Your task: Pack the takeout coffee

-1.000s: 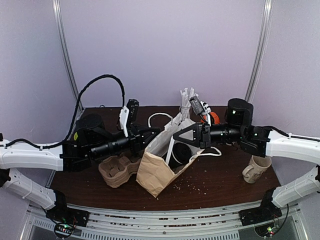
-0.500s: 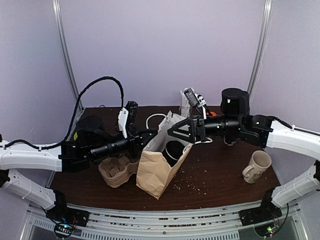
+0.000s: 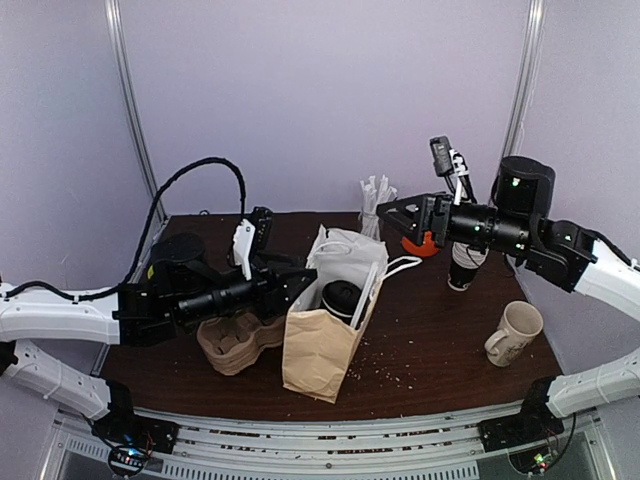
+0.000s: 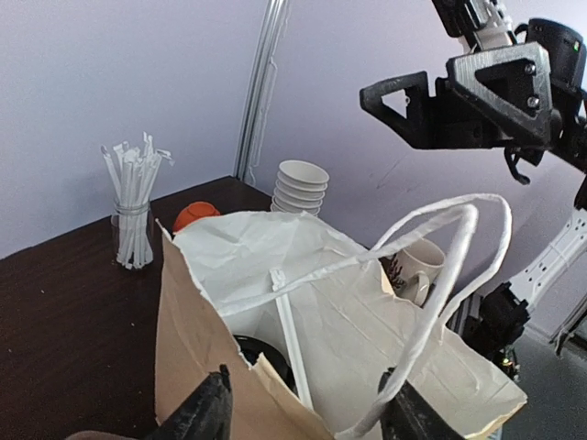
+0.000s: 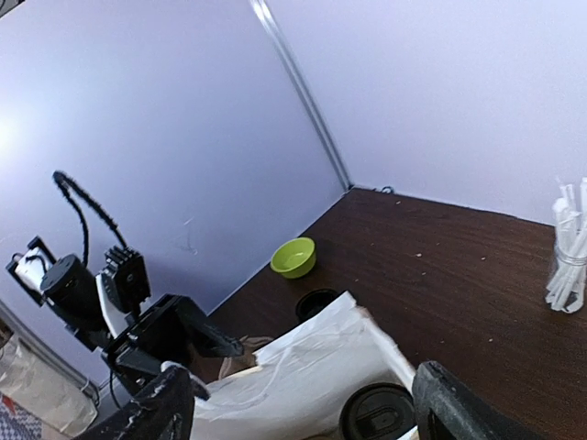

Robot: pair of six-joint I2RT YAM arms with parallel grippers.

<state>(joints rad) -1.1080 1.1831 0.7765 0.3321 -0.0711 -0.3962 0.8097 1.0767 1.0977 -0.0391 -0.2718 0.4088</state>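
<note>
Takeout coffee (image 3: 340,298) upright inside the paper bag (image 3: 315,350), long axis vertical, lid up toward the bag's open mouth. Mostly the top on show: a round black plastic lid, faintly glossy, with a raised rim. Cup body and print mostly hidden by the bag walls.

Bag standing near the middle of the dark wooden table (image 3: 430,360). Kraft brown outside, white and creased inside, with twisted white paper handles (image 4: 459,238) looping above the rim.

Left fingers (image 4: 204,414) apart, set either side of the bag's near wall at its rim; impossible to tell whether touching the paper. Right fingers (image 5: 151,408) spread wide, holding nothing, raised well above the table, behind and to the right of the bag.

Moulded brown pulp carrier (image 3: 230,345) just beside the bag on its left. Cream mug (image 3: 513,335) well apart on the right. Farther back, white straws (image 4: 133,197) bunched in a clear glass, stacked white paper cups (image 4: 301,188) and a small green bowl (image 5: 293,257).
</note>
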